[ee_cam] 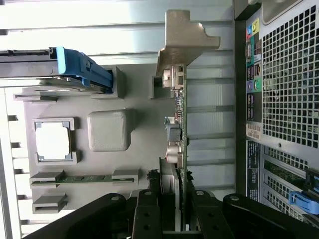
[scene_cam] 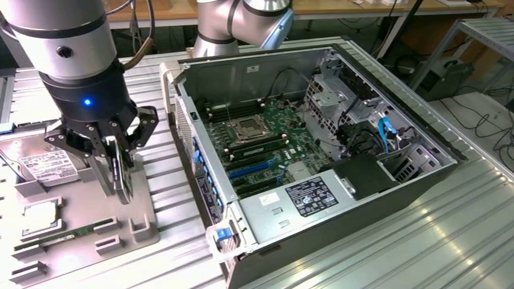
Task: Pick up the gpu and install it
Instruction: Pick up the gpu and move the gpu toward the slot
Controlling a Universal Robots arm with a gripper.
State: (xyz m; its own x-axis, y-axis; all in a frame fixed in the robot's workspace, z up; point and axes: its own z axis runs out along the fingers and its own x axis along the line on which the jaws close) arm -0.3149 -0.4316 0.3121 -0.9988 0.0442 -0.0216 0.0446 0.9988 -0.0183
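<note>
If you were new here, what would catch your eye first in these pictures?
The big open PC case lies across the exterior view's centre and right, its motherboard bare. At that view's left the gripper is shut on the gpu, held on edge over the grey tray where a hard drive lies.

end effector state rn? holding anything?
end effector: closed on the gpu, gripping the card by one end, card held edge-on.

1 gpu (scene_cam: pixel 120 173), 1 hard drive (scene_cam: pixel 47 166), 1 CPU chip (scene_cam: pixel 40 215), 1 RAM stick (scene_cam: pixel 69 236), 1 PC case (scene_cam: pixel 345 241).
</note>
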